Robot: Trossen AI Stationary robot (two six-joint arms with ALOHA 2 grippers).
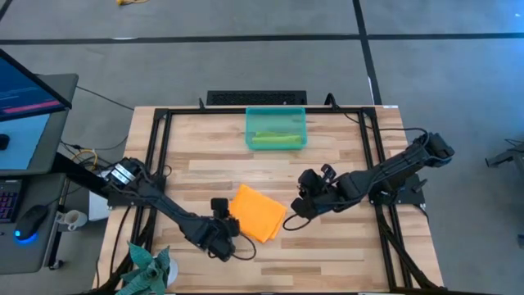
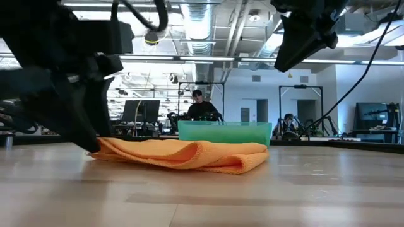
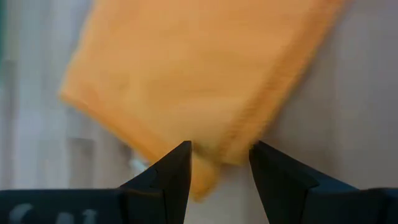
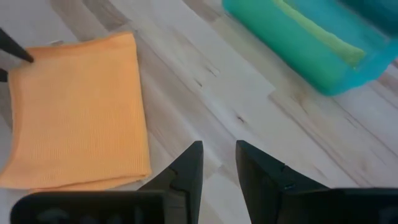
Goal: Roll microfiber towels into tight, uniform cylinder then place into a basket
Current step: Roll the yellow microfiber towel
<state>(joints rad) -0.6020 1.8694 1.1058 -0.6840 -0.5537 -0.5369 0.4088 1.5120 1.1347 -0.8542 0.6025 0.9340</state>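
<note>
The orange towel [image 1: 259, 214] lies folded in several layers on the wooden table, near the middle. My left gripper [image 3: 219, 168] is open, low at the towel's left near corner, one finger on either side of it. My right gripper [image 4: 219, 165] is open with nothing between its fingers; it hangs well above the table [image 2: 284, 63], just off the towel's right side [image 1: 304, 201]. A rolled lime green towel [image 1: 274, 139] lies inside the teal basket [image 1: 250, 123] at the table's far edge. My left gripper comes slanting down from the table's near left, its fingers on either side of the orange towel's corner [image 3: 205, 179]. One fingertip [image 2: 95, 146] shows right at the towel's edge on the table. I cannot tell whether it touches the cloth.
A dark teal spiky plant-like thing [image 1: 151, 269] sits at the table's near left corner. A black keyboard [image 1: 256, 97] lies beyond the basket. A monitor and mouse stand left of the table. People sit in the room behind [image 2: 201, 107]. Bare wood lies right of the towel.
</note>
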